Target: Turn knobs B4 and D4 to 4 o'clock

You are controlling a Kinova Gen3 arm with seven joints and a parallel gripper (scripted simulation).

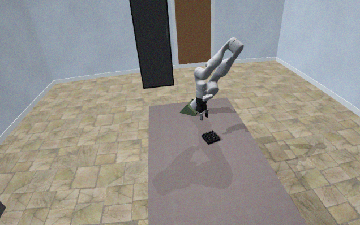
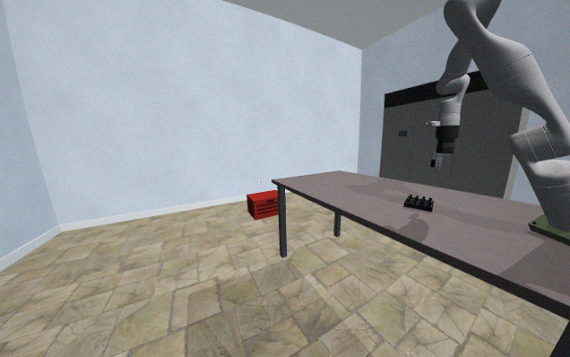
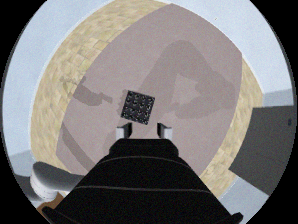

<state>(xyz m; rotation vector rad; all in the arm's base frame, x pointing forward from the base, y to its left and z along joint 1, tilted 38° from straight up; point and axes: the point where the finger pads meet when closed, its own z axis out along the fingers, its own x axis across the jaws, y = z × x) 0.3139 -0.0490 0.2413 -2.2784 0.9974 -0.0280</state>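
Observation:
The black knob box [image 1: 213, 139] stands on the grey-brown table, small in every view. It also shows in the exterior view [image 2: 418, 203] and in the wrist view [image 3: 137, 107]. Its knobs are too small for me to read their white lines or names. My gripper [image 1: 204, 115] hangs well above the table, pointing down, raised clear of the box and toward the arm's base side. It is open and empty. It also shows in the exterior view [image 2: 436, 162] and in the wrist view [image 3: 143, 129], where the box lies just beyond the fingertips.
The arm's green base plate [image 1: 189, 109] sits at the table's far end. A red crate [image 2: 263, 204] stands on the floor by the wall. A dark cabinet [image 1: 151, 42] and a brown door [image 1: 193, 31] are at the back wall.

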